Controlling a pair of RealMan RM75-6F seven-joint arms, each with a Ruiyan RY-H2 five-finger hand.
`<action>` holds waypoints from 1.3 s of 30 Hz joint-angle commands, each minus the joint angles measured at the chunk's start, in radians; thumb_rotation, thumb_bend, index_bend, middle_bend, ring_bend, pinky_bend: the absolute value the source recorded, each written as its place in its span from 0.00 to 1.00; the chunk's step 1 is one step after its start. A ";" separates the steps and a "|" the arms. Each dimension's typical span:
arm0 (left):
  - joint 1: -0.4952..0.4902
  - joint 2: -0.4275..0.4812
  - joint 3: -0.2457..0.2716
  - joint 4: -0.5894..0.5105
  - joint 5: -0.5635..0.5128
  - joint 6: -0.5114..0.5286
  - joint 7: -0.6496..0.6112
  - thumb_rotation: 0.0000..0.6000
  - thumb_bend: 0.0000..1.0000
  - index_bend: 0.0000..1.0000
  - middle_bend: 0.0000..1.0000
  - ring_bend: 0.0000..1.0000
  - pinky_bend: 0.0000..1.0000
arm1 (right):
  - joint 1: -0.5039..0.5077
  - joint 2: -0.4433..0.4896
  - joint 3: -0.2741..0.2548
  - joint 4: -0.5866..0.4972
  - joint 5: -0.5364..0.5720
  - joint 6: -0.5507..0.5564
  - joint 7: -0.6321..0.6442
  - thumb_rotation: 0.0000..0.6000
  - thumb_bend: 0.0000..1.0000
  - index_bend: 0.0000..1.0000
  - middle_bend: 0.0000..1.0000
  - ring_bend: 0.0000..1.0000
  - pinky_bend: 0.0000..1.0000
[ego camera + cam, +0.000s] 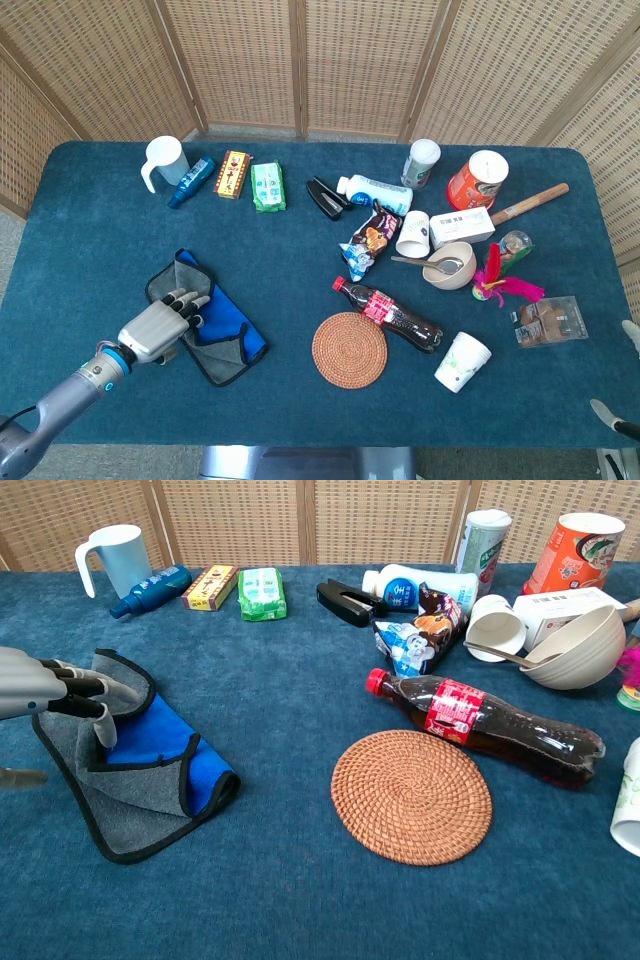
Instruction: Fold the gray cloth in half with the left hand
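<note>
Presently found at the near left of the table (290,250): gray cloth (222,340), black-edged and blue on one face, lying partly doubled over, a gray flap turned across the blue, layers not squared up. Left hand (158,328) set at the cloth's left edge, fingers (185,298) stretched forward and slightly spread, tips over the gray margin. Pinching or merely touching: impossible to tell from either view. Raised wrinkle of gray noted just under the fingertips in the chest view.

Judged soft, light and limp. No stiffness to carry a fold, so likely to sag and drag wherever unsupported. Napped table covering judged likely to cling to the fabric rather than let it slide. Nothing fragile about it. Best taken at a corner or along the bound black edge, pinched through one layer only, then lifted and laid over to meet the opposite edge. Risks: catching both layers together, or leaving the fold crooked.

Surroundings: woven mat (349,350) and cola bottle (392,316) to the right, well apart from the cloth. Mug (165,160), small blue bottle (190,182) and packets along the far edge, also well apart. Nothing standing in the path of the fold. Pale slivers at the right edge of the head view taken to be the right hand (612,410); too little shown to tell its state.
</note>
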 commanded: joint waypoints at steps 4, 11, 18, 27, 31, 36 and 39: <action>0.012 0.012 -0.023 -0.004 0.053 0.036 -0.055 1.00 0.41 0.27 0.00 0.00 0.12 | 0.000 0.000 -0.001 -0.001 -0.001 -0.001 0.002 1.00 0.00 0.03 0.00 0.00 0.00; 0.008 -0.033 -0.080 0.044 0.058 0.067 -0.053 1.00 0.41 0.25 0.00 0.00 0.12 | -0.002 0.004 -0.001 -0.002 -0.001 0.004 0.009 1.00 0.00 0.03 0.00 0.00 0.00; -0.020 -0.109 -0.128 0.096 0.027 0.041 -0.014 1.00 0.41 0.24 0.00 0.00 0.11 | 0.000 0.004 -0.002 0.001 -0.001 0.000 0.010 1.00 0.00 0.03 0.00 0.00 0.00; -0.075 -0.238 -0.166 0.170 -0.023 -0.021 0.103 1.00 0.41 0.24 0.00 0.00 0.12 | 0.002 0.003 -0.002 -0.002 0.001 -0.004 0.005 1.00 0.00 0.03 0.00 0.00 0.00; -0.093 -0.252 -0.174 0.161 -0.045 -0.050 0.112 1.00 0.41 0.23 0.00 0.00 0.12 | 0.001 0.003 -0.001 -0.004 0.004 -0.003 0.006 1.00 0.00 0.03 0.00 0.00 0.00; -0.104 -0.237 -0.170 0.140 -0.047 -0.061 0.125 1.00 0.40 0.22 0.00 0.00 0.12 | 0.003 0.003 -0.001 -0.001 0.004 -0.005 0.007 1.00 0.00 0.03 0.00 0.00 0.00; -0.109 -0.233 -0.163 0.133 -0.040 -0.062 0.145 1.00 0.40 0.22 0.00 0.00 0.12 | 0.004 0.001 -0.002 -0.002 0.001 -0.008 0.003 1.00 0.00 0.03 0.00 0.00 0.00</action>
